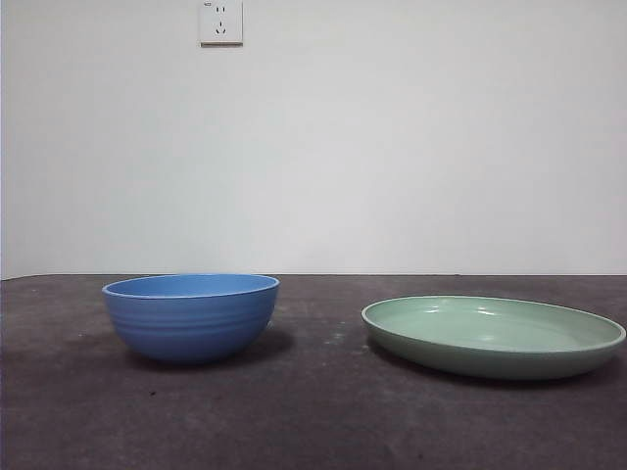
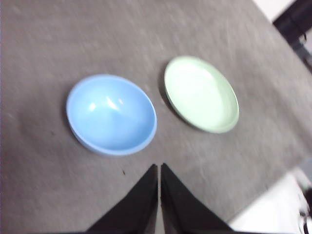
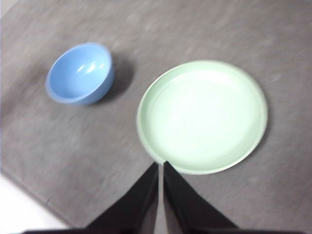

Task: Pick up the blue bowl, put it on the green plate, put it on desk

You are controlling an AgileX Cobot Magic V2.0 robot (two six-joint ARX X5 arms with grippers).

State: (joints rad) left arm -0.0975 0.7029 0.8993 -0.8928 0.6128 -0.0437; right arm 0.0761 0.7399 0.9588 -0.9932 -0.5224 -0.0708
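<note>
I see both grippers raised above the desk (image 1: 313,411), jaws pressed together, holding nothing. The blue bowl (image 2: 111,114) sits beyond my left gripper (image 2: 159,168); the green plate (image 3: 202,116), apart from the bowl, lies just past my right gripper (image 3: 161,165).

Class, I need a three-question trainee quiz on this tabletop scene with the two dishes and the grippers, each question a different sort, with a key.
1. True or false: the blue bowl already sits on the green plate.
2. Multiple choice: the left gripper is A) shut on the bowl, B) shut, holding nothing, above the desk, C) wide open around the plate.
3. Fill in: the right gripper hangs shut nearest the rim of the ____.

Key: 1 false, bowl and plate stand apart on the desk; 2 B; 3 green plate.
</note>
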